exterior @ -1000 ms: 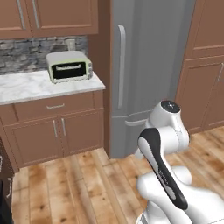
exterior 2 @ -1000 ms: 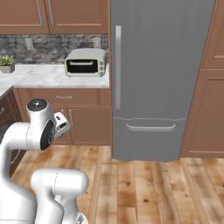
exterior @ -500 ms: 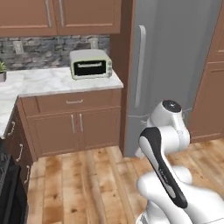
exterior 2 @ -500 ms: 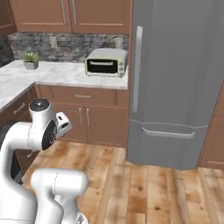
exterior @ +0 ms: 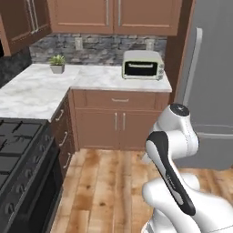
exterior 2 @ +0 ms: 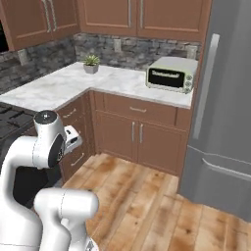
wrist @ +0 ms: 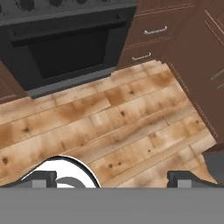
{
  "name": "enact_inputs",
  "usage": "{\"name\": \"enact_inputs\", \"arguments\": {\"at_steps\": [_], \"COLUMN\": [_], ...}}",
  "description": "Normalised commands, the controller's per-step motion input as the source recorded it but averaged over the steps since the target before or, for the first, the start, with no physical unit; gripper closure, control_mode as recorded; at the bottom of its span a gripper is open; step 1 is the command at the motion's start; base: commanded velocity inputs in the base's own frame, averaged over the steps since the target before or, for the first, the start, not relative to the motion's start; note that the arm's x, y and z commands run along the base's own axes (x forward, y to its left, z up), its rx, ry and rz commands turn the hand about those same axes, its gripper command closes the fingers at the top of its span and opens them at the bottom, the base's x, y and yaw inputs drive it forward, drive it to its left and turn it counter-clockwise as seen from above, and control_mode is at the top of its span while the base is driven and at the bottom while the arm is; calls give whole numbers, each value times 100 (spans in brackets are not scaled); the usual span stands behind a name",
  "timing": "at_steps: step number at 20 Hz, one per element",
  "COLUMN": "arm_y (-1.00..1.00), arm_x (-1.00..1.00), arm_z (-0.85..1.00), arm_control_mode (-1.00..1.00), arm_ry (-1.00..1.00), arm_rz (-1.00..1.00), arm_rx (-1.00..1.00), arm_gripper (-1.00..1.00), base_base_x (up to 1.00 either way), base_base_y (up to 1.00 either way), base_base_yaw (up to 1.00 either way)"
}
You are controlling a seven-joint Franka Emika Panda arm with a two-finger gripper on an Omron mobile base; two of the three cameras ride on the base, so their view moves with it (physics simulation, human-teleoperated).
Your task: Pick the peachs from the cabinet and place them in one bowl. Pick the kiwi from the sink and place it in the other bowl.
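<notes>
Indoors, a simulated kitchen: a white marble tabletop (exterior: 41, 88) wraps an L-shaped corner beneath brown wall cabinets (exterior: 113, 16), carrying a toaster oven (exterior: 142, 64) and a small potted plant (exterior: 57, 63). A grey refrigerator (exterior 2: 228, 98) stands right, a black stove (exterior: 20, 154) left. The gripper (wrist: 111, 178) hangs released, jaws wide, above the wooden floor (wrist: 109, 118). Peaches, kiwi, bowls: whereabouts cannot be told.

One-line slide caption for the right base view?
Folded white arm facing a marble corner counter with toaster oven, potted plant and grey fridge.
</notes>
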Motion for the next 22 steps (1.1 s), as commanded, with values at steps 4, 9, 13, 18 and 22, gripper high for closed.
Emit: {"name": "enact_inputs", "arguments": {"at_steps": [4,9,13,18,22], "arm_y": [0,0,0,0,0], "arm_x": [0,0,0,0,0], "arm_z": [0,0,0,0,0], "arm_control_mode": [100,100,100,100,100], "arm_ry": [0,0,0,0,0], "arm_rz": [0,0,0,0,0], "arm_rx": [0,0,0,0,0], "arm_gripper": [-100,-100,-100,-100,-100], "base_base_x": [-2,0,0,0,0], "base_base_y": [0,0,0,0,0], "base_base_yaw": [50,50,50,50,50]}}
